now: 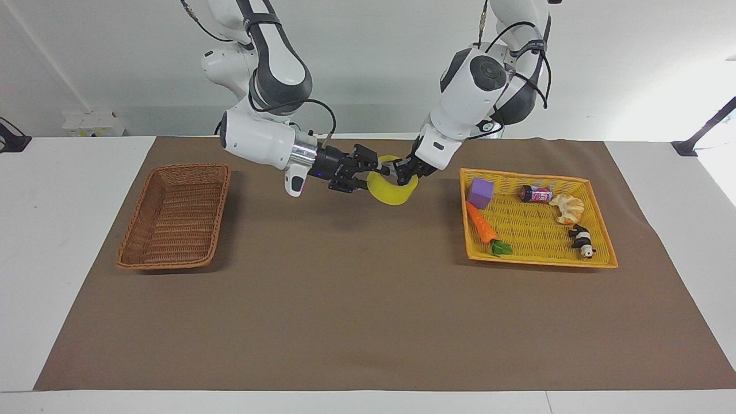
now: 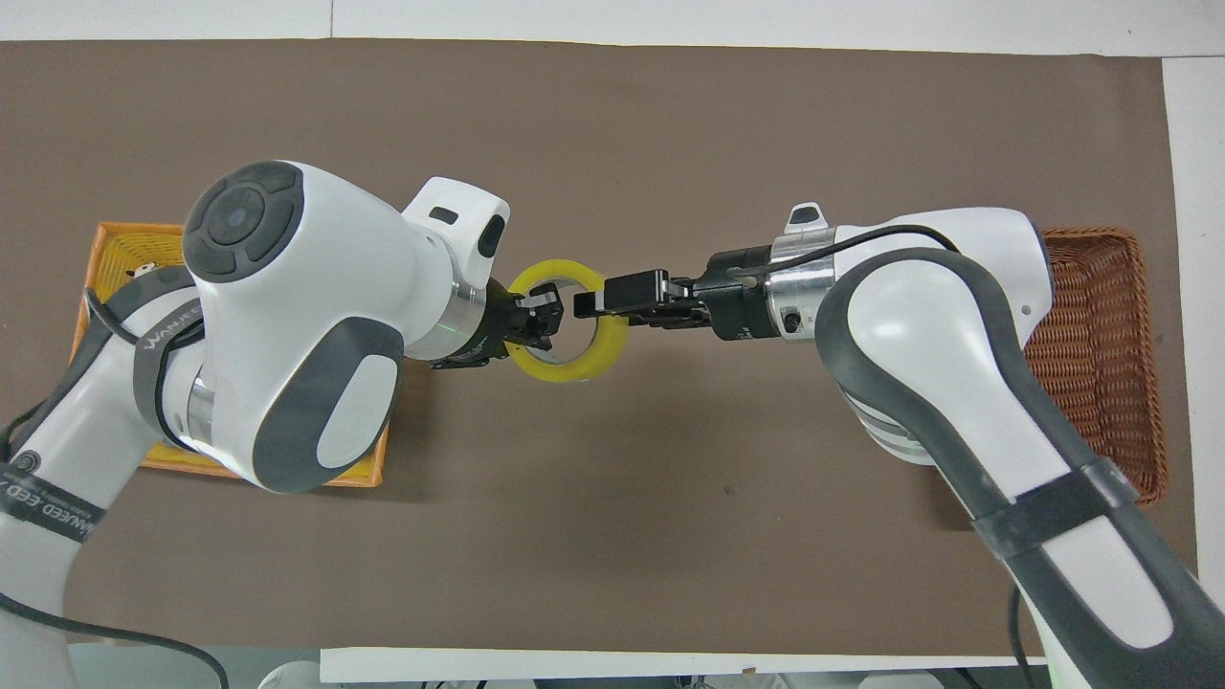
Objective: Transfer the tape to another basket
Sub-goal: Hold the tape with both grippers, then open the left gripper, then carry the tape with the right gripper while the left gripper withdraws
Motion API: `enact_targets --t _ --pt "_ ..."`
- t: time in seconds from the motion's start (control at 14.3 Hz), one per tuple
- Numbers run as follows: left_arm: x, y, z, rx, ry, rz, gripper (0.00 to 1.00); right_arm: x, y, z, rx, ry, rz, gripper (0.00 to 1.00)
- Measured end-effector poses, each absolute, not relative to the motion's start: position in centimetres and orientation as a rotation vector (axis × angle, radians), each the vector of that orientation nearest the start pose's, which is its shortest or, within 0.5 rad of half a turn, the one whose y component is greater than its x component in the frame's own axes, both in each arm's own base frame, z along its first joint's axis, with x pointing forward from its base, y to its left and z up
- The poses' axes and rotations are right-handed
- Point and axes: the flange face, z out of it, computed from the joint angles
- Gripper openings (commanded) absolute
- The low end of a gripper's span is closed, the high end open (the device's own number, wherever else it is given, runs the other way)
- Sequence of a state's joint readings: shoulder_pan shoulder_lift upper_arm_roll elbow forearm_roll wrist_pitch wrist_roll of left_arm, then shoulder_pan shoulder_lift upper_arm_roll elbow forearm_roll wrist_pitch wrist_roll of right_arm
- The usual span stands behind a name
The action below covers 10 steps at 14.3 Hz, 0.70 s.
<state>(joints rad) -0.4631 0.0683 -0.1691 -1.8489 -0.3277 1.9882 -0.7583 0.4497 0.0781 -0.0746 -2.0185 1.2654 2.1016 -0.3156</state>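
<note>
Both grippers meet at the tape [image 1: 392, 187], held above mid-counter: left gripper [image 1: 404, 171] clenched on its wall, right gripper [image 1: 374, 167] with jaws around the rim at nine o'clock; whether clamped, I cannot tell. Bare counter [image 1: 345, 299] separates basket [image 1: 175, 215] from yellow tray [image 1: 537, 256].

The opaque yellow tape roll [image 1: 393, 188] looks smooth and glossy. At the frame's left, the deep brown wicker basket [image 1: 175, 215] is coarsely woven. The flat brown table covering [image 1: 368, 322] is matt, like paper.
</note>
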Motion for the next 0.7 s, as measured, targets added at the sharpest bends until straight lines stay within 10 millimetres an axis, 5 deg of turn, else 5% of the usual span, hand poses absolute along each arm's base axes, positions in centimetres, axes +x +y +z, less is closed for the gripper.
enact_targets --t 0.21,0.28,0.42,0.7 --pt "46.47 -36.27 49.30 -3.391 -0.426 0.257 0.02 52.77 25.80 44.22 -2.075 0.010 0.027 0.00" --pt "46.48 -36.26 49.30 -3.391 -0.426 0.258 0.12 52.77 25.80 44.22 -2.075 0.010 0.027 0.00" --pt "46.49 -36.25 49.30 -3.391 -0.426 0.258 1.00 52.77 25.81 44.23 -2.075 0.009 0.027 0.00" --pt "46.56 -36.18 50.16 -3.390 -0.420 0.267 1.00 52.64 25.99 44.19 -2.074 0.004 0.034 0.00"
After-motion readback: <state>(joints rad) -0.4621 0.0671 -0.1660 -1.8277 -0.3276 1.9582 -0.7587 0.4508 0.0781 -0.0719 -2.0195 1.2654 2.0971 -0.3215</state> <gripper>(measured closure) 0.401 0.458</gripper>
